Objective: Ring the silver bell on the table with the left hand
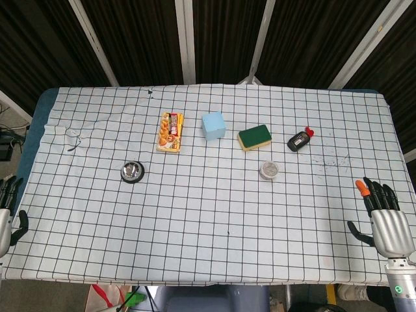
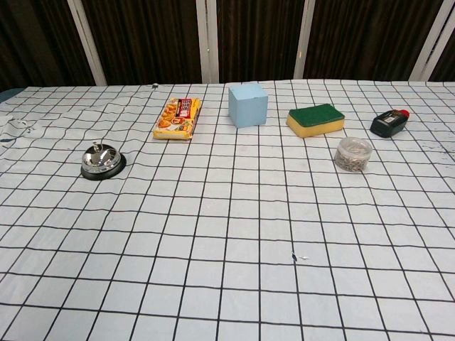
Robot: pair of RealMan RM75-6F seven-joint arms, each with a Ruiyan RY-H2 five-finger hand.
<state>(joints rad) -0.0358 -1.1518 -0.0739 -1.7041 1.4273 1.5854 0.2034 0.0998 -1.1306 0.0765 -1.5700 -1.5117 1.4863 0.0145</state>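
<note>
My left hand [image 1: 9, 214] sits empty, fingers apart, at the near-left edge of the checked tabletop [image 1: 214, 221]. The round silver bell on its black base [image 1: 132, 171] stands well apart, further in. I'd come down squarely on its top button [image 2: 97, 147], pressing lightly so it doesn't skid.
</note>
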